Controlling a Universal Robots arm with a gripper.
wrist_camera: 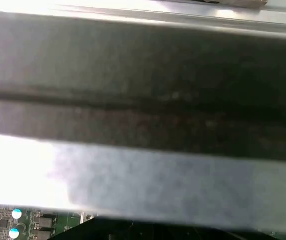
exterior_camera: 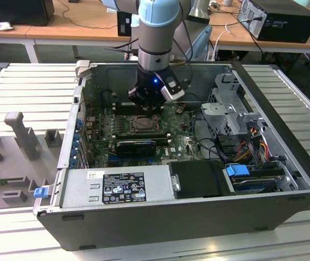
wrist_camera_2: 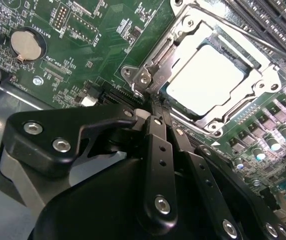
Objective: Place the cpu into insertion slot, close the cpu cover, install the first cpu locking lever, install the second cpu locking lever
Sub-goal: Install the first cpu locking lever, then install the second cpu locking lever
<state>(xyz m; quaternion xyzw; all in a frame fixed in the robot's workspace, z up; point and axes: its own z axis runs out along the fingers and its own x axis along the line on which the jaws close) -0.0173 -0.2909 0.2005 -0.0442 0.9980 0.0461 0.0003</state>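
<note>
Here — matte silvery cpu [wrist_camera_2: 205, 82] under square steel cpu cover [wrist_camera_2: 263, 82].

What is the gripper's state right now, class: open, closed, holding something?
Gripper: closed, holding nothing visible, its tips down by the edge of the cpu cover, which lies shut over the cpu.

Pale blue and grey jointed arm [exterior_camera: 156, 24], blue-lit wrist; matte black gripper [wrist_camera_2: 155, 107] links studded with silver screws
</note>
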